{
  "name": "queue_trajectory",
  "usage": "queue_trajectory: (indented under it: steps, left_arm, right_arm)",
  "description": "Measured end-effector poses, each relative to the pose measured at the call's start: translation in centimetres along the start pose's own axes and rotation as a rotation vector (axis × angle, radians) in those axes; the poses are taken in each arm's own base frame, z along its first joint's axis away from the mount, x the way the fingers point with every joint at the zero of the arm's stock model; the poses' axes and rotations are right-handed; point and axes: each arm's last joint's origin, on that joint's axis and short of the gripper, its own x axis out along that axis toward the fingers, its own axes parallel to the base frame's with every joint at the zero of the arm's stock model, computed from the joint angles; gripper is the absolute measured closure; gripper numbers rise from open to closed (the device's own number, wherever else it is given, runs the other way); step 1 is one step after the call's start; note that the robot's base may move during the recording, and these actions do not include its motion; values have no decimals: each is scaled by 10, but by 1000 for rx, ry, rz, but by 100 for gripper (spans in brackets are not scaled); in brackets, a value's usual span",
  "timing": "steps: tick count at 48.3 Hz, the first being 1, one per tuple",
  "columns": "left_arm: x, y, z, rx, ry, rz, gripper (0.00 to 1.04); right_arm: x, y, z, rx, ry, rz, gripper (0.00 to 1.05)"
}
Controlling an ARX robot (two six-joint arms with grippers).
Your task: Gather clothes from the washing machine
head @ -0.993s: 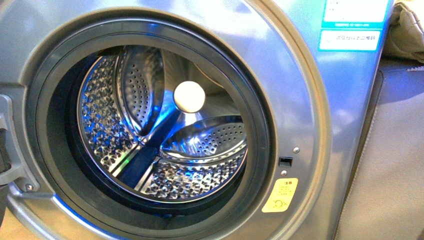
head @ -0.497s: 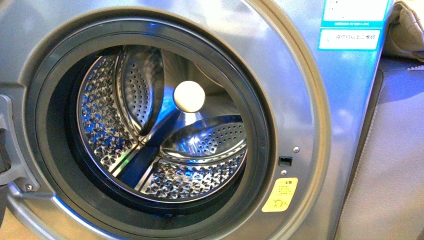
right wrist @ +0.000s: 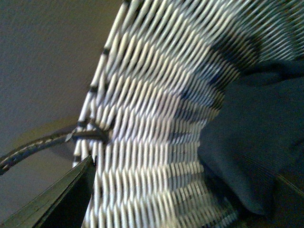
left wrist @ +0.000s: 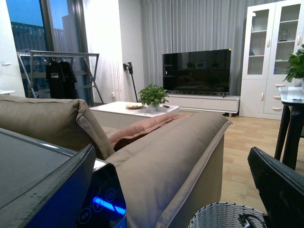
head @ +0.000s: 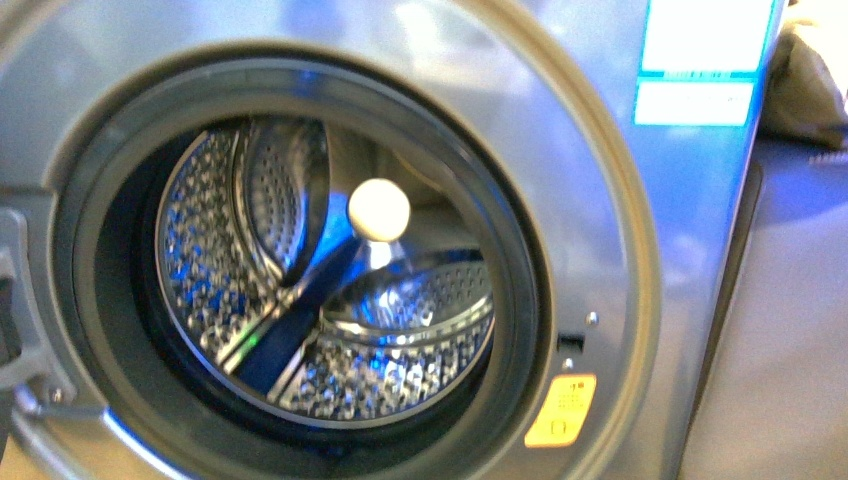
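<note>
Front view: washing machine (head: 640, 250) with open mouth fills the frame; perforated drum (head: 320, 270) at centre, neither arm visible. Left wrist view: grey sofa (left wrist: 161, 156) centre, woven basket (left wrist: 223, 219) at lower edge; claw state cannot be told. Right wrist view: dark navy clothes (right wrist: 259, 142) at right lie against the basket's woven wall (right wrist: 152, 118); claw state cannot be told.

Wood floor (left wrist: 247, 156): sofa (left wrist: 171, 156), woven basket (left wrist: 223, 219), white cabinet (left wrist: 270, 57), TV unit (left wrist: 204, 102) on it.

Neither arm is seen in the front view; only dark finger edges (left wrist: 280, 185) (right wrist: 57, 199) are shown by the wrist cameras.
</note>
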Motion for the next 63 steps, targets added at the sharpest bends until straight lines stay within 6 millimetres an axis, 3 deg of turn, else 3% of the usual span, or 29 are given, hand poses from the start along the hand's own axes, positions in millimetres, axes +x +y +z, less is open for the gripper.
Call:
queue_trajectory:
  steps: [9, 15, 29, 39, 51, 56, 63]
  left_arm:
    - [0, 0, 1, 1, -1, 0, 7]
    - [0, 0, 1, 1, -1, 0, 7]
    - [-1, 0, 1, 1, -2, 0, 7]
    - [-1, 0, 1, 1, -2, 0, 7]
    - [-1, 0, 1, 1, -2, 0, 7]
    - [-1, 0, 1, 1, -2, 0, 7]
    - [-1, 0, 1, 1, -2, 0, 7]
  right_arm:
    - [-15, -14, 5, -24, -91, -222, 8]
    - [-28, -9, 6, -53, -92, -211, 8]
    - [-76, 52, 3, -309, -216, 181, 8]
    - [-108, 104, -16, -514, -329, 418, 8]
    - [-116, 133, -48, -593, -341, 558, 8]
    - [-126, 145, -59, -664, -409, 606, 8]
    - [-150, 159, -85, -852, -640, 676, 8]
